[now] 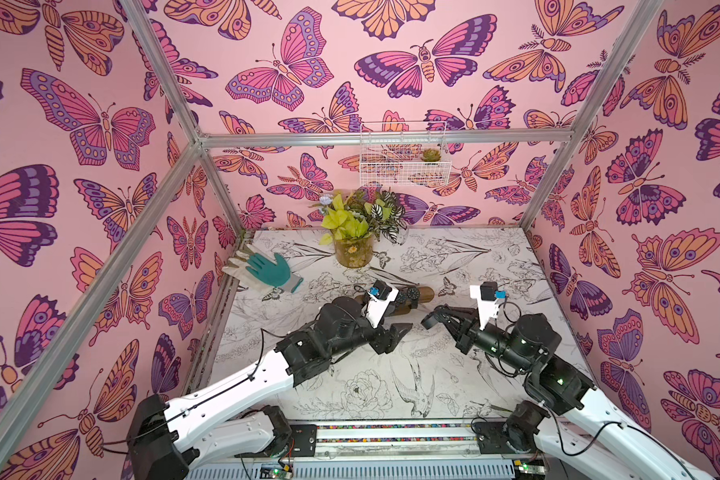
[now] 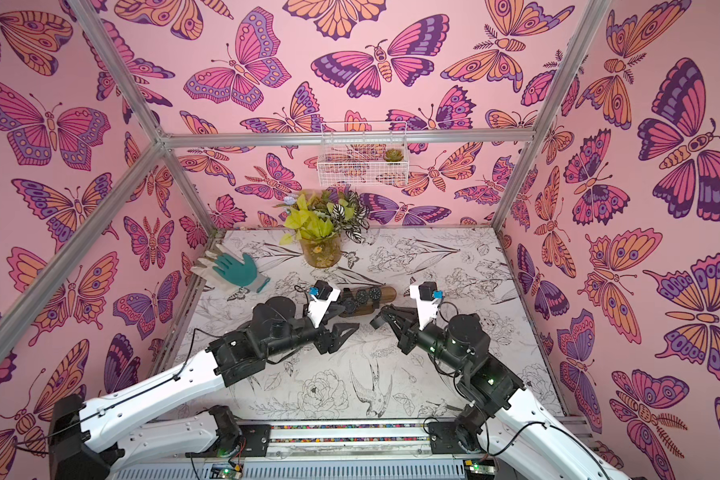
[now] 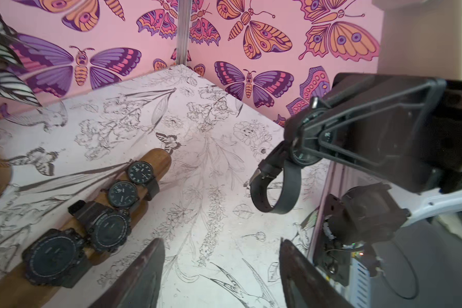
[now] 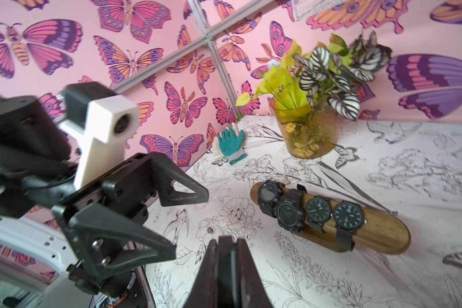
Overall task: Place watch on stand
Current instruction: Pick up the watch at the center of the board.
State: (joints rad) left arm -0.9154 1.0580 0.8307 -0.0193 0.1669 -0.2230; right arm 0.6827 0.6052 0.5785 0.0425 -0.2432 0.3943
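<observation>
left gripper (image 3: 220,244) hangs released; my right gripper (image 3: 299,149) clamps the watch (image 3: 292,184), near the stand (image 3: 160,160), off its bare end.

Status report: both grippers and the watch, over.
Left gripper open, empty. Right gripper shut on black watch, strap loop hanging, apart from stand. Stand carries four watches, one end bare.

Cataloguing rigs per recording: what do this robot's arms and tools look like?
Left arm and right arm: white link shells, black joints, thin black cables. Each wrist carries a white camera mount with a blue tag. Left tool and right tool: black, triangular open-frame fingers.
</observation>
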